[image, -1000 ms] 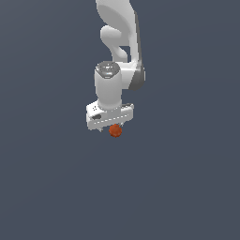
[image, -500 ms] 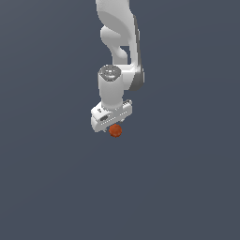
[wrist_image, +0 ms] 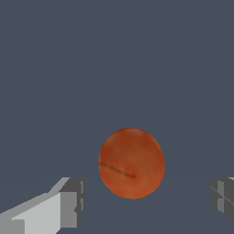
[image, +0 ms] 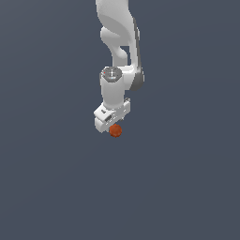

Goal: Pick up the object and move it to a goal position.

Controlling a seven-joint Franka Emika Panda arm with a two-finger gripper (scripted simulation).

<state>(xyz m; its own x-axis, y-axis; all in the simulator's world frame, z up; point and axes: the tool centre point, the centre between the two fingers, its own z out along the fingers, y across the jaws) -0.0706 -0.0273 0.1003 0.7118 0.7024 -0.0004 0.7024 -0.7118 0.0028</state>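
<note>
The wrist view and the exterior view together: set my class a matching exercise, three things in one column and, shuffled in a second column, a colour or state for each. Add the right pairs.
Column one
1. ball
2. gripper
3. arm

Column two
A. white, reaching down from the top of the exterior view
B. orange-red, round, with a thin dark line across it
C. open, one finger on each side of the ball, gaps showing

Pairs: 1-B, 2-C, 3-A
</note>
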